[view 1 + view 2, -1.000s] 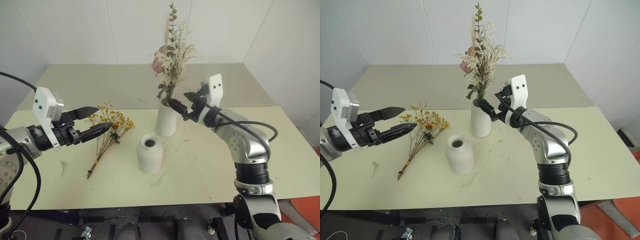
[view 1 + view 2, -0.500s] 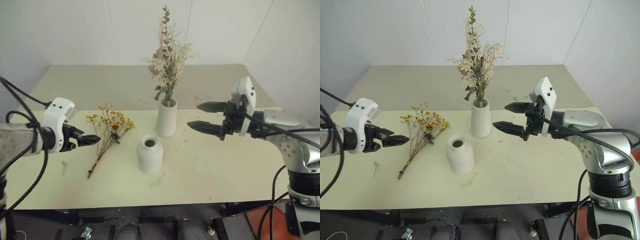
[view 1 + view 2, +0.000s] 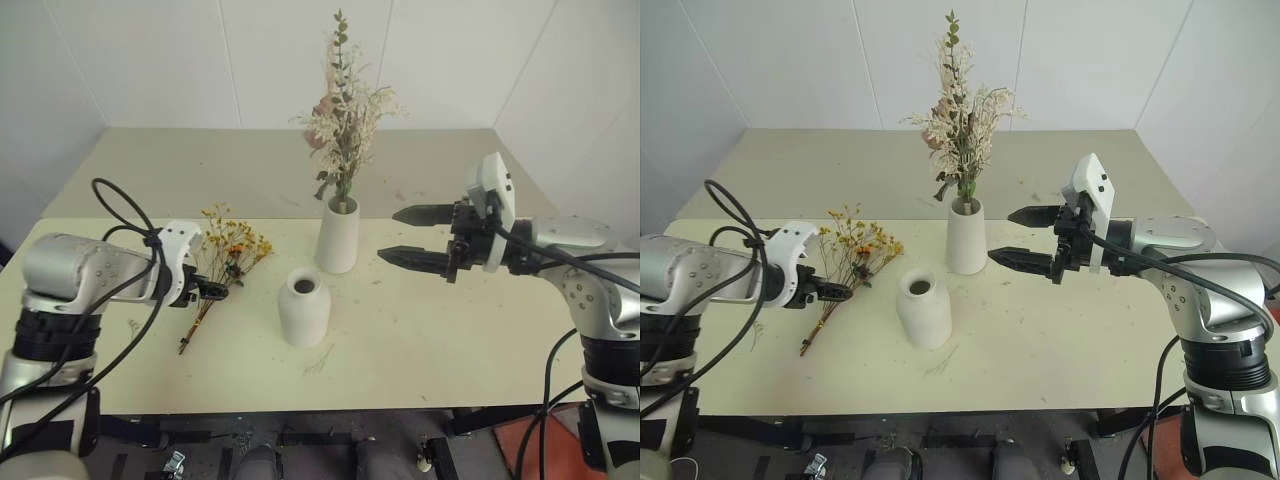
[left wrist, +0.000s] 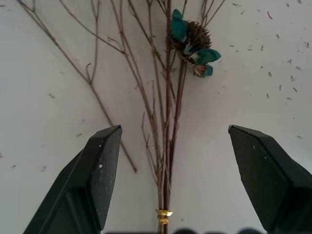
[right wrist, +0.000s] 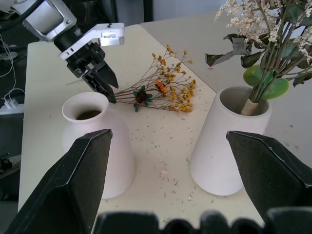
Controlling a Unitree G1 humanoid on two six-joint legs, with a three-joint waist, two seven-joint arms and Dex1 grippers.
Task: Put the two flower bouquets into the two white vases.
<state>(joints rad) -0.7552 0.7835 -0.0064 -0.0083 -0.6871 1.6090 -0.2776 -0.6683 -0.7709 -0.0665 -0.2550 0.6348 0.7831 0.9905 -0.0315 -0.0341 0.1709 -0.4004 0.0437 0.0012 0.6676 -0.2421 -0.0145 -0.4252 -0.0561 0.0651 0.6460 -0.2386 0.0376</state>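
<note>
1. Left gripper (image 4: 168, 161) tips partly hidden among the yellow bouquet (image 3: 228, 255) stems; jaws wide, nothing held.
2. Yellow bouquet lies on the surface (image 3: 430, 330), 9 o'clock of the short vase (image 3: 303, 307).
3. Pale bouquet (image 3: 343, 125) stands in the tall vase (image 3: 338, 236).
4. Right gripper (image 3: 418, 237) wide open, empty.
5. Since a second ago, the left gripper has dropped to the stems and the right has backed off the tall vase.

The pale desk (image 3: 420, 330) is carrying a tall vase (image 3: 337, 234), a short vase (image 3: 302, 307) and the yellow bouquet (image 3: 222, 262) lying flat.
</note>
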